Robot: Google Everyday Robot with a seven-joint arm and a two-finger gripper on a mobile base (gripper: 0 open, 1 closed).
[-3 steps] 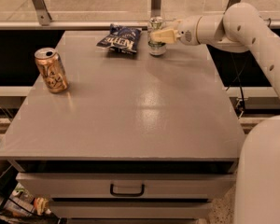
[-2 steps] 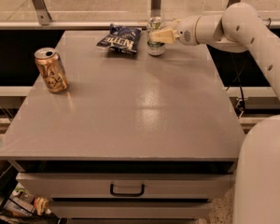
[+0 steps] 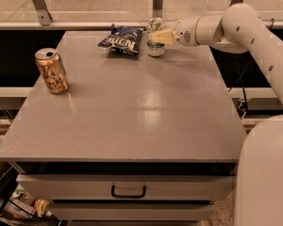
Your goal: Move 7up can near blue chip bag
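The 7up can, white-silver with a green band at its base, stands upright at the far edge of the grey table, just right of the blue chip bag, which lies flat with white lettering. My gripper reaches in from the right, and its cream fingers are spread open at the can's middle. The can's base rests on or just above the tabletop; I cannot tell which.
A gold-orange can stands upright near the table's left edge. A metal rail and glass panels run behind the table. A drawer with a dark handle sits under the front edge. My white arm spans the right side.
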